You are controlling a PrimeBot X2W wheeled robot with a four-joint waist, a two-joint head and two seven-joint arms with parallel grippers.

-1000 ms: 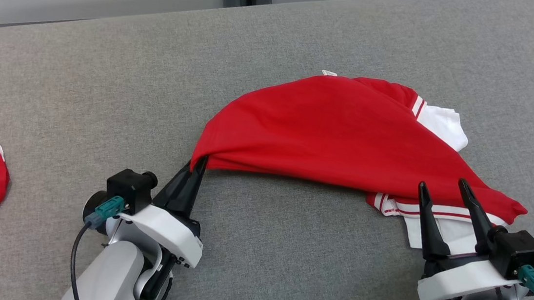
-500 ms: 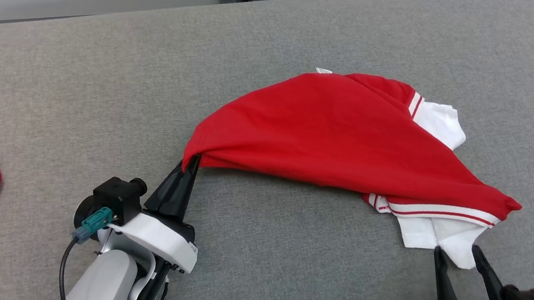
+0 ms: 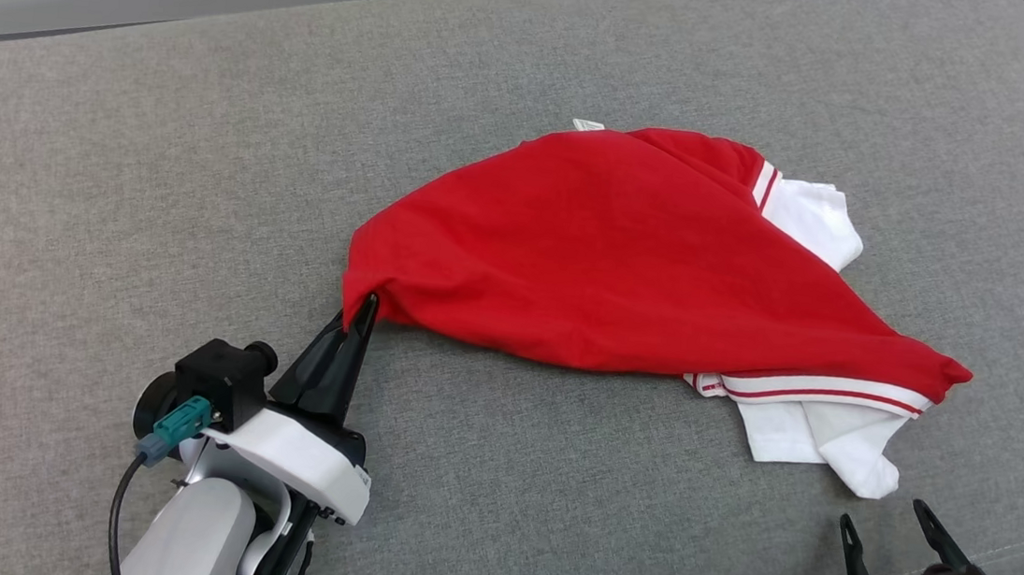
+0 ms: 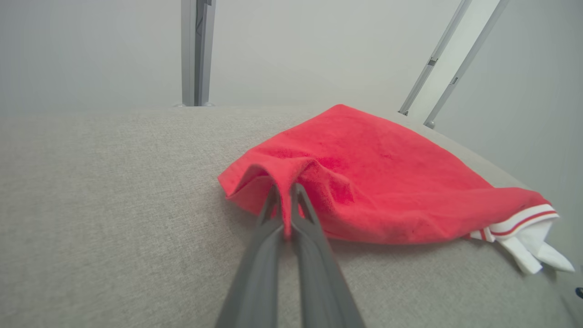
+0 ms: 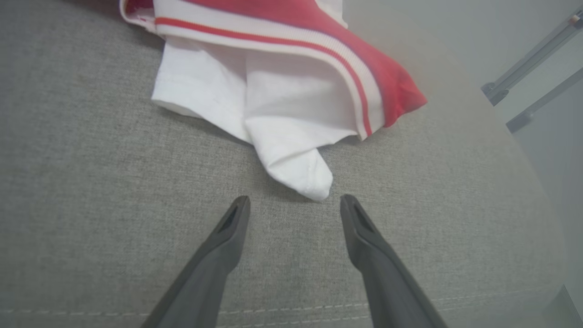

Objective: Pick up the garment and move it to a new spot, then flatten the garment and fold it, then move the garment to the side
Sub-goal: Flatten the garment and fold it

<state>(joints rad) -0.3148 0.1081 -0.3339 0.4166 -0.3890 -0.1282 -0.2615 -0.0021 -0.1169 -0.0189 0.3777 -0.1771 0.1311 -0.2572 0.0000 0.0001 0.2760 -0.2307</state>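
Look at the left gripper [image 3: 366, 306], clamped tight on the red corner of the garment [image 3: 628, 252]. The garment lies bunched mid-cushion [image 3: 207, 136], white sleeve trailing toward the right gripper [image 3: 882, 513]. That one's fingers stand wide apart, holding nothing, just short of the sleeve. One layer pinched or two? Hard to say. Best play, I'd judge: keep the pinch firm, stay low, and bring the right in on the striped hem to stretch it flat. A second ago the right hovered over that hem; it's backed off since.

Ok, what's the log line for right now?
left gripper: shut on red garment corner | right gripper: open, empty, near white sleeve | surface: grey cushion
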